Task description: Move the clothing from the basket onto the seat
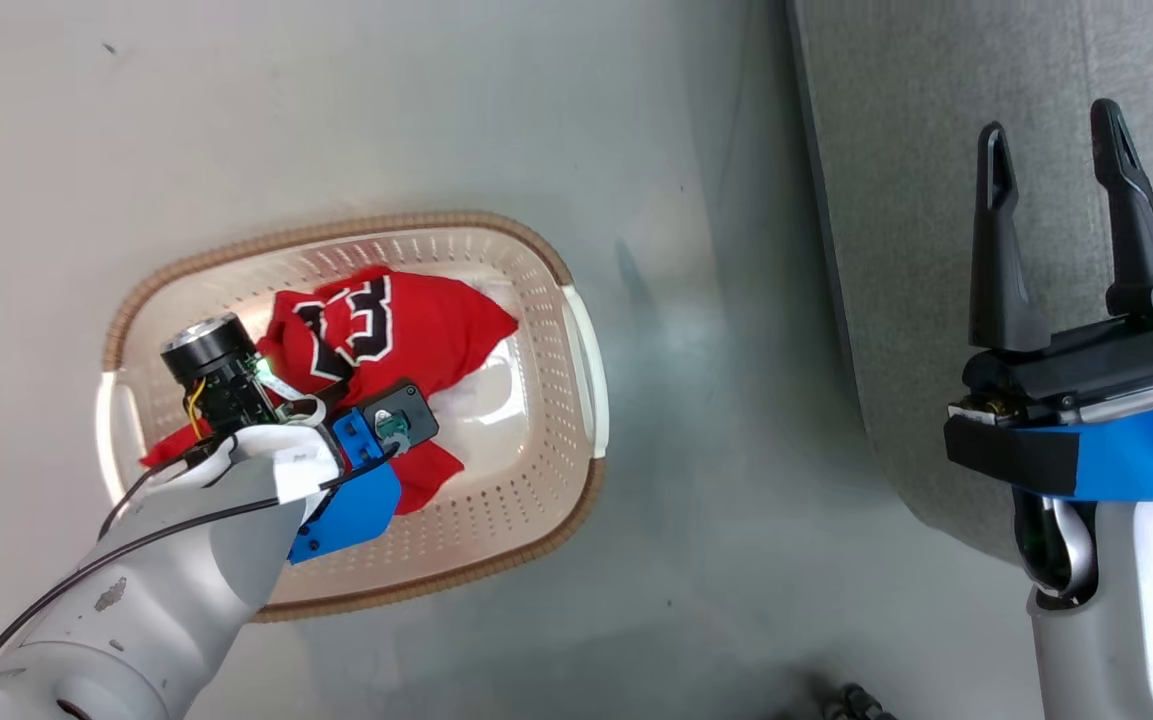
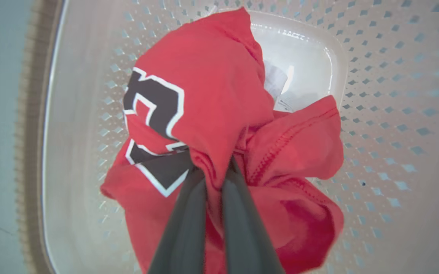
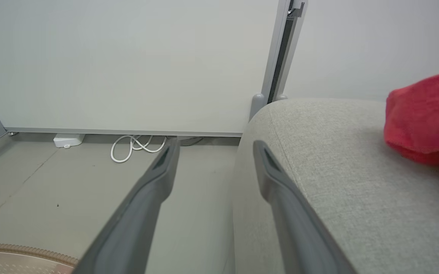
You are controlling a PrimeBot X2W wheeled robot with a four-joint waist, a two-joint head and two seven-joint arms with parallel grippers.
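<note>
The cream basket (image 1: 536, 240) with its brown rim stands on the floor left of the grey sofa (image 1: 936, 150). A red garment (image 1: 406, 330) bearing the black-and-white number 23 lies bunched inside it. My left arm (image 1: 236, 500) reaches down into the basket, and my left gripper (image 2: 214, 167) is shut on a fold of that garment (image 2: 204, 95), whose cloth hangs around the fingers above the perforated basket wall (image 2: 394, 114). My right gripper (image 1: 1049, 125) stands open over the sofa's edge, holding nothing. A second red garment (image 3: 425, 114) lies on the sofa (image 3: 337, 152).
Grey floor (image 1: 716, 400) separates the basket from the sofa. In the right wrist view, a white cable (image 3: 135, 144) and a small white box (image 3: 67, 140) lie by the wall, and a grey post (image 3: 280, 49) stands behind the sofa's corner. The basket rim (image 3: 13, 251) shows low left.
</note>
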